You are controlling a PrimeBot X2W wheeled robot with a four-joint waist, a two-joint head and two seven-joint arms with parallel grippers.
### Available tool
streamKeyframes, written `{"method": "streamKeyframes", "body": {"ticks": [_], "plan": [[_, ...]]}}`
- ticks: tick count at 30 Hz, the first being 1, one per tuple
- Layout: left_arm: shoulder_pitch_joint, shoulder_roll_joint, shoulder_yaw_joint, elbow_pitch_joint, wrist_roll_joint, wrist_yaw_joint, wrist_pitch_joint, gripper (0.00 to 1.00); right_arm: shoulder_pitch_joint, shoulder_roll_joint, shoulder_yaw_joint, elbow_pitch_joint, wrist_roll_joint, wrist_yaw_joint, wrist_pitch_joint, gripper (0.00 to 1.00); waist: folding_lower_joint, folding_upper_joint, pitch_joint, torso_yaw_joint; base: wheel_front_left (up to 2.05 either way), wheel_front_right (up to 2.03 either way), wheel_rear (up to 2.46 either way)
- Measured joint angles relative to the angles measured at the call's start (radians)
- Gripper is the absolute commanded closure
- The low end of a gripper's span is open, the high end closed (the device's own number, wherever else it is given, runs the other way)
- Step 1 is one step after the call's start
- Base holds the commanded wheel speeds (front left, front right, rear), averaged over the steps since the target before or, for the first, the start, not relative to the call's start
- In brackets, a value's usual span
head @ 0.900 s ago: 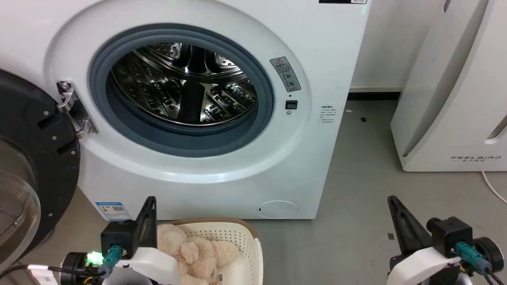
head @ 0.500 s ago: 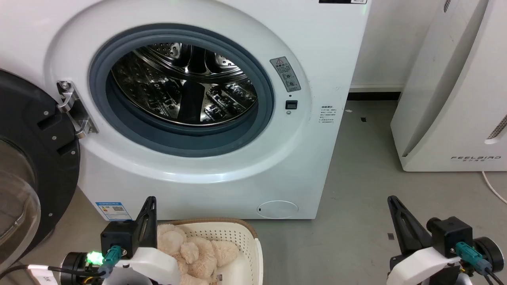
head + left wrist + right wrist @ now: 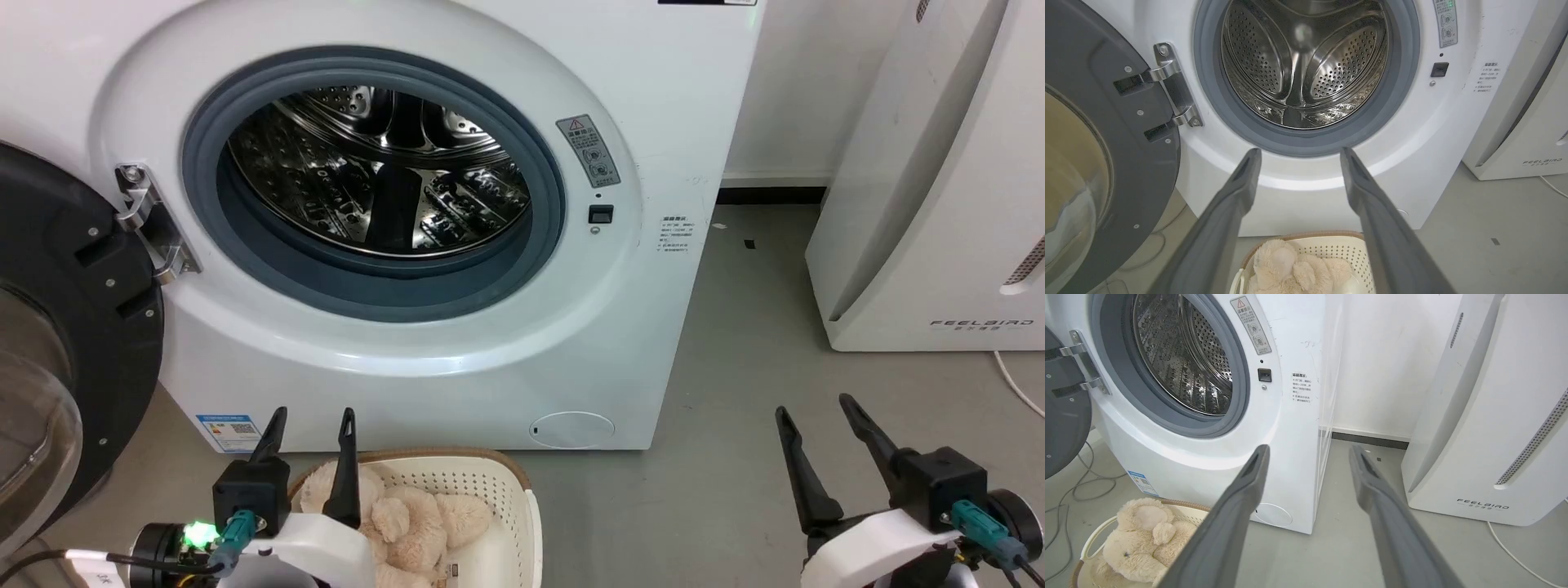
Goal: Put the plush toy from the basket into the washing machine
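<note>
**Task item.** You will find the fluffy cream-beige plush toy (image 3: pixel 412 523) lying inside the cream-white perforated plastic basket (image 3: pixel 498 482) with the brown woven-look rim. The basket stands on the grey floor (image 3: pixel 735 425) just in front of the large white front-loading washing machine (image 3: pixel 620 343), below its porthole. The toy sits within the basket walls, and neither claw grips it.

**Left claw** (image 3: pixel 313 415): released. Its two long dark fingers are spread and hold nothing. In the head view it sits at the lower left, at the far-left corner of the basket, with one finger crossing in front of the toy. In the left wrist view the fingers point toward the lower edge of the porthole, and the toy lies beneath them.

**Right claw** (image 3: pixel 814 406): released, with its fingers spread and nothing held. You see it at the lower right over bare floor, well apart from the basket. It lies between the washing machine and the white curved appliance marked FEELBIRD (image 3: pixel 939 204).

**Washing machine.** The dark round glass door (image 3: pixel 73 286) is swung out to the left on its steel hinge (image 3: pixel 147 220). The grey rubber gasket (image 3: pixel 547 237) rings the porthole, and the shiny perforated steel drum (image 3: pixel 384 180) shows through it.

**Floor.** A white cable (image 3: pixel 1012 384) lies just beside the FEELBIRD appliance.
</note>
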Motion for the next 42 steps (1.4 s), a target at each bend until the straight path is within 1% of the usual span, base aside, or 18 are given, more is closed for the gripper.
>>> {"method": "streamKeyframes", "body": {"ticks": [8, 14, 24, 31, 42], "plan": [[-0.006, 0.0, -0.005, 0.022, -0.004, 0.012, -0.014, 0.0, 0.0, 0.0, -0.005, -0.007, 0.037, 0.0, -0.021, 0.0, 0.0, 0.0, 0.011, 0.001, 0.0, 0.0, 0.0], [-0.025, 0.0, -0.006, 0.049, -0.007, 0.013, -0.03, 0.0, 0.0, 0.0, -0.006, -0.013, 0.057, 0.0, -0.032, 0.0, 0.0, 0.0, 0.029, 0.002, 0.0, 0.0, 0.0], [-0.078, 0.007, -0.014, 0.132, -0.007, 0.018, -0.048, 0.0, -0.019, 0.0, -0.008, -0.022, 0.091, 0.0, -0.053, 0.0, 0.0, 0.0, 0.075, -0.001, 0.0, 0.0, 0.0], [-0.134, 0.025, -0.026, 0.216, 0.001, 0.023, -0.065, 0.0, -0.046, 0.0, -0.008, -0.03, 0.112, 0.0, -0.066, 0.0, 0.0, 0.0, 0.123, -0.007, 0.0, 0.0, 0.0], [-0.246, 0.056, -0.059, 0.412, 0.011, 0.023, -0.089, 0.0, -0.089, 0.0, -0.008, -0.042, 0.147, 0.0, -0.092, 0.0, 0.0001, 0.0, 0.222, -0.023, 0.0, 0.0, 0.0]]}}
